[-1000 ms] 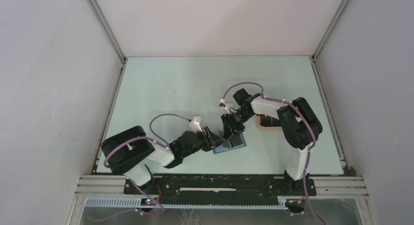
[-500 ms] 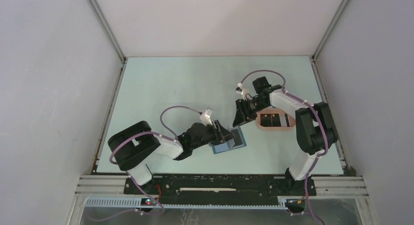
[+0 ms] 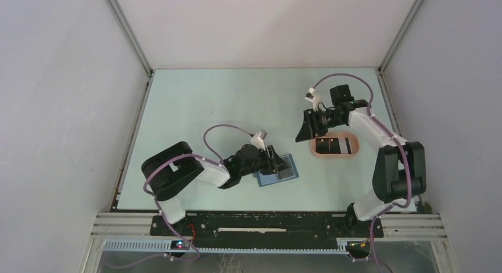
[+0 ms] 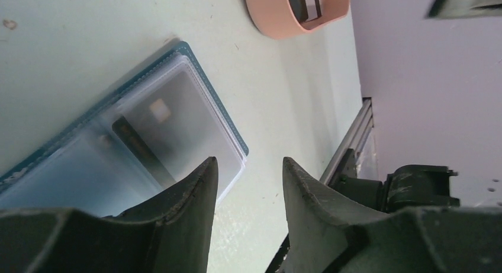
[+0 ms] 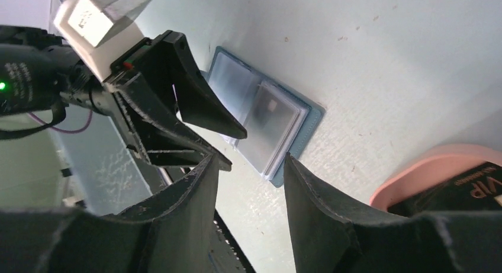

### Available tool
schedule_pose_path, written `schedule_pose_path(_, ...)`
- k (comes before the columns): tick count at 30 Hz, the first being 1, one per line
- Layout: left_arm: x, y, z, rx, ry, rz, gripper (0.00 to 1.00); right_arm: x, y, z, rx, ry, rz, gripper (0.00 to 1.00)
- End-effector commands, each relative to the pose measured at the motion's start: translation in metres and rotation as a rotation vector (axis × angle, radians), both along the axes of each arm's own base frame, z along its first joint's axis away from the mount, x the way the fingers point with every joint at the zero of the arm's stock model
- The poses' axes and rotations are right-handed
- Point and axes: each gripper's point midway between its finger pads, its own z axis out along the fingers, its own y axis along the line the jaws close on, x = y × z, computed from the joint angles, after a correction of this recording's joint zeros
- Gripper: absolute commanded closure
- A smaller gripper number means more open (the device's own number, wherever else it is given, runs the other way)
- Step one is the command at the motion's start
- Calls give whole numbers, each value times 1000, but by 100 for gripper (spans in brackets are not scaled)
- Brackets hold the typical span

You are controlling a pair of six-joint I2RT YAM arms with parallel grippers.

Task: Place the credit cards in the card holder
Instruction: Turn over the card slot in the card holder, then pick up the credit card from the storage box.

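Lighting is bright, even and diffuse from overhead. The table (image 3: 237, 101) shows only faint, soft-edged shadows. The top view is sharp. In the wrist views the left gripper (image 4: 248, 161) and right gripper (image 5: 247, 160) render dark and slightly blurred at close range. The card holder (image 4: 195, 107) sleeves show a hazy sheen.

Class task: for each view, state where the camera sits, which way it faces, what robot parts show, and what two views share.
Top: fixed above and behind the arms, looking down at the table; both show, left claw over the wallet, right claw near the tray.
Left wrist: low over the wallet, facing the tray; own open claw shows.
Right wrist: faces toward wallet and left claw; own open claw shows.
Shared: both wrist views show wallet and tray.
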Motion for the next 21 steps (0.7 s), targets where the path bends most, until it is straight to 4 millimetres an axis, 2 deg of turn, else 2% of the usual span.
schedule_pose_path(1, 13, 4, 44, -1, -175, -5, 50, 6, -12, 55, 13, -262, 39, 46)
schedule_pose_path(7, 15, 39, 96, 89, -442, 9, 50, 13, -48, 93, -48, -515, -34, 44)
schedule_pose_path(10, 17, 61, 123, 136, -573, 48, 48, 17, -60, 98, -78, -556, -98, 32)
schedule_pose_path(13, 18, 84, 144, 183, -672, 92, 44, 23, -79, 81, -66, -440, -187, 31)
schedule_pose_path(14, 19, 92, 149, 194, -691, 116, 40, 25, -85, 71, -57, -386, -213, 31)
schedule_pose_path(18, 23, 128, 161, 210, -706, 258, 8, 36, -119, 40, -63, -267, -367, 32)
schedule_pose_path(20, 21, 141, 163, 196, -703, 294, 1, 40, -130, 29, -74, -230, -402, 32)
schedule_pose_path(21, 19, 146, 163, 191, -703, 300, 0, 41, -132, 23, -81, -210, -409, 32)
